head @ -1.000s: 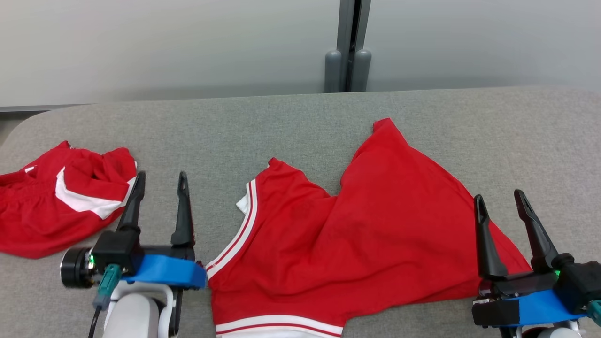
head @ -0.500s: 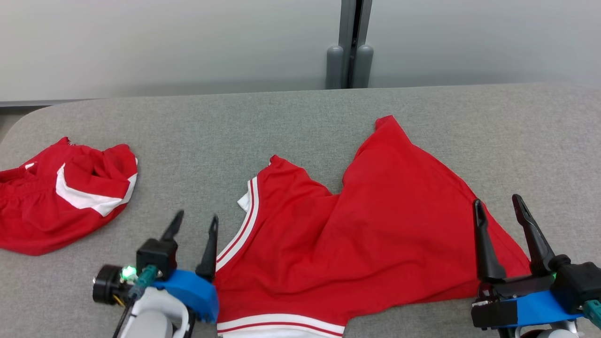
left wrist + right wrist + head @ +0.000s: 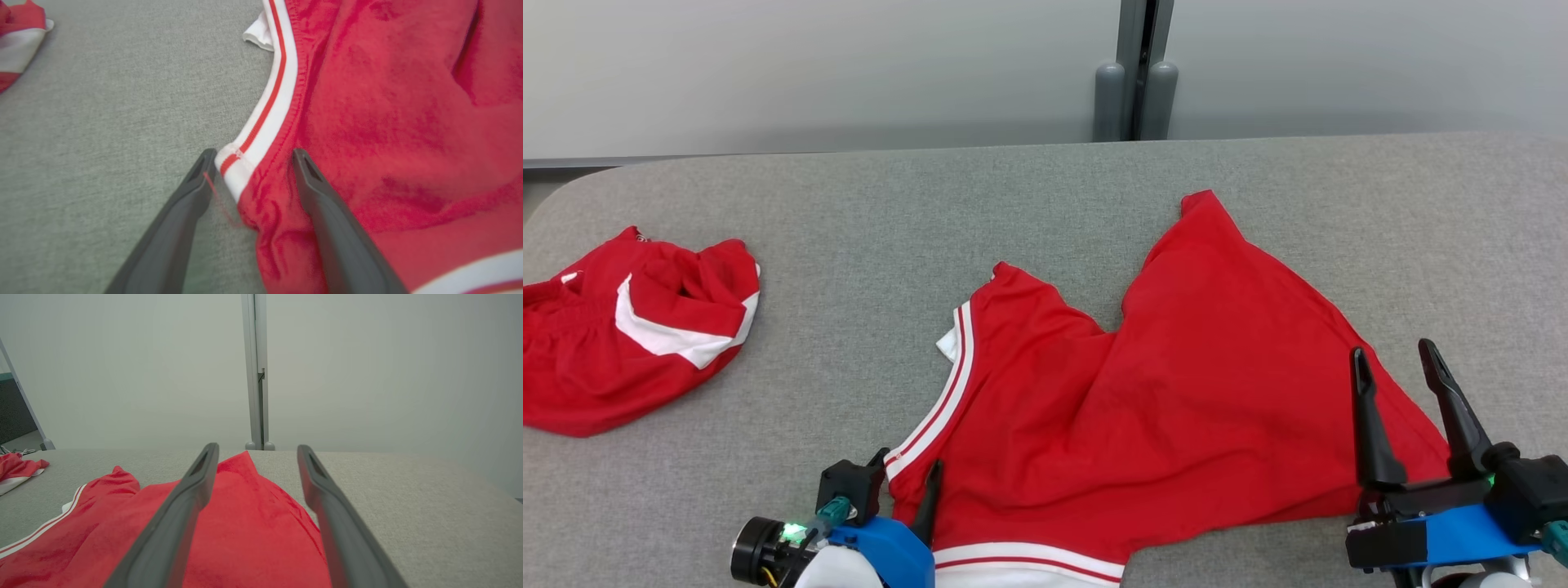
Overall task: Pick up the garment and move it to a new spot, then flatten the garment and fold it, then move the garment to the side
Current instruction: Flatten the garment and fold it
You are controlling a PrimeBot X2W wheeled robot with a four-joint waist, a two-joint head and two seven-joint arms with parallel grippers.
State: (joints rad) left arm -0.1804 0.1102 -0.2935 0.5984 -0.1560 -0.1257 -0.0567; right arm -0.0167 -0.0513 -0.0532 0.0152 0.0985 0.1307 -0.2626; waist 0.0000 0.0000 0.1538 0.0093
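Observation:
The garment [image 3: 1176, 392], a red jersey with white-and-red striped trim, lies spread and wrinkled on the grey table [image 3: 1013, 204]. My left gripper [image 3: 908, 459] is low at the garment's near left corner, open. In the left wrist view the gripper [image 3: 253, 157] straddles the striped trim [image 3: 261, 118], with one finger on the grey cloth and the other over red fabric. My right gripper [image 3: 1390, 349] stands open over the garment's right edge, holding nothing. From the right wrist, its gripper [image 3: 255, 451] points across the red fabric [image 3: 245, 522] toward the wall.
A second red garment with white stripes [image 3: 629, 335] lies bunched at the table's left edge, also seen as red cloth [image 3: 20, 32] in the left wrist view. A grey post [image 3: 1135, 82] stands behind the table's far edge against the pale wall.
My left gripper has moved right and toward the near edge, from beside the bunched garment to the jersey's striped corner. The head view has shifted slightly. The right gripper has stayed put.

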